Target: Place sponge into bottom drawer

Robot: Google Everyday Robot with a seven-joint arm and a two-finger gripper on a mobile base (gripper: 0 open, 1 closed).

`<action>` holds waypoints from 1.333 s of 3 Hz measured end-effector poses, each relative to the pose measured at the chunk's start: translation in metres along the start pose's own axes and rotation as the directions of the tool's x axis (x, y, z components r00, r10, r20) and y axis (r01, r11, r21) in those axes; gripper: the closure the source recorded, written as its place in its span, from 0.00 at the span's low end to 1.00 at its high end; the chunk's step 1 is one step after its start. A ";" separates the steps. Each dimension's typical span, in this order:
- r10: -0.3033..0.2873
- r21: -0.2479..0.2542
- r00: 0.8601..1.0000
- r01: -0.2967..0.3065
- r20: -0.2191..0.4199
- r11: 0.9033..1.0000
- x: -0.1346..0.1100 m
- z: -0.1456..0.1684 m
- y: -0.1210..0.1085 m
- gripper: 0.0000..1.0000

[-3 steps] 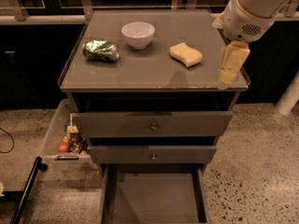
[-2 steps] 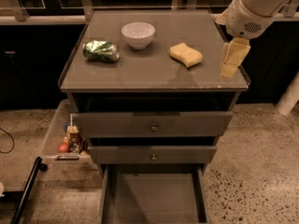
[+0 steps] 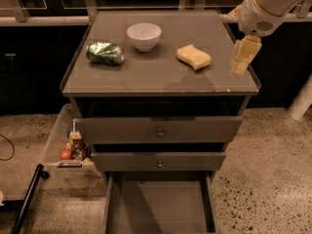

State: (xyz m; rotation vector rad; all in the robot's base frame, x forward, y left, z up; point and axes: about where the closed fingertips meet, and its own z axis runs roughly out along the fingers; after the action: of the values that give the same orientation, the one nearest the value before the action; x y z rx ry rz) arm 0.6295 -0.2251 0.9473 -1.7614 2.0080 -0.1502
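Observation:
The pale-yellow sponge (image 3: 194,56) with wavy sides lies on the grey cabinet top (image 3: 161,77), right of centre. The bottom drawer (image 3: 160,206) is pulled out at the foot of the cabinet, its flat grey floor bare. My gripper (image 3: 242,57) hangs from the white arm at the upper right, over the cabinet top's right edge, about a hand's width right of the sponge and apart from it. It holds nothing.
A white bowl (image 3: 144,35) stands at the back centre of the top. A green crumpled can (image 3: 105,53) lies on its side at the left. The two upper drawers (image 3: 159,130) sit slightly pulled out. A clear plastic bin at the left holds small items.
The gripper has drawn back slightly toward the upper right along the cabinet's right edge. The sponge, bowl and can have not moved.

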 end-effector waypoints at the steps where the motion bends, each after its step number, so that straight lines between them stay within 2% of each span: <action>1: 0.031 0.036 0.999 -0.033 0.035 0.999 0.000 0.008 -0.006 0.00; 2: 0.135 0.083 0.979 -0.149 0.150 0.985 0.002 0.029 -0.016 0.00; 3: 0.221 0.101 0.938 -0.255 0.265 0.962 0.002 0.045 -0.030 0.00; 4: 0.290 0.090 0.889 -0.341 0.354 0.936 0.003 0.059 -0.045 0.00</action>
State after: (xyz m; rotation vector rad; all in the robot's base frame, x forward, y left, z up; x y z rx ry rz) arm 0.6943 -0.2234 0.9105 -1.2466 1.9395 0.0977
